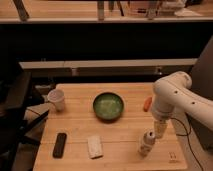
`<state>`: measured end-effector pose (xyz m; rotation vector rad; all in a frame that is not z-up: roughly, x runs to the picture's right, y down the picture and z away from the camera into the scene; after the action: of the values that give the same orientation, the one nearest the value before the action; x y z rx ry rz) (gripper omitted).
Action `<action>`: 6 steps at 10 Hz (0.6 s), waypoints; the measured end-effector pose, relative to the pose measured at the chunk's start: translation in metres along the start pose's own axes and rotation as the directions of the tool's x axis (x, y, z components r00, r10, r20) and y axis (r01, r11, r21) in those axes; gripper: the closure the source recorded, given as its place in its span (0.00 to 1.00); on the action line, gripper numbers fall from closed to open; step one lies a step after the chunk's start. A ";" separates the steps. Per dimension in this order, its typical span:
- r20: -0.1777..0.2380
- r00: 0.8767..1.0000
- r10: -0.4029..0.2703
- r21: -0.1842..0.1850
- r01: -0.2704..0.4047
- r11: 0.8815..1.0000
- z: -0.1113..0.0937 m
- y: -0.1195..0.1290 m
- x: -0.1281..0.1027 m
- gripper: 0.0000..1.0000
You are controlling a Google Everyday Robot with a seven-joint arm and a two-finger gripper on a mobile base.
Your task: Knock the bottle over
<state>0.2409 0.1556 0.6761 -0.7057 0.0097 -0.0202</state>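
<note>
Bottle upright, long axis vertical, cap up, on table.
Arm bent downward; gripper just beside bottle top, jaws wide, gripping nothing.

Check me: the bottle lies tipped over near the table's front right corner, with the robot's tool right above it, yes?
Not tipped over: the camera view shows the bottle standing upright near the table's front right corner, with the tool right above it.
</note>
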 end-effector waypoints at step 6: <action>0.006 1.000 0.007 -0.009 -0.007 1.000 0.002 0.004 -0.002 0.20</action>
<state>0.2394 0.1601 0.6753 -0.7151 0.0065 -0.0111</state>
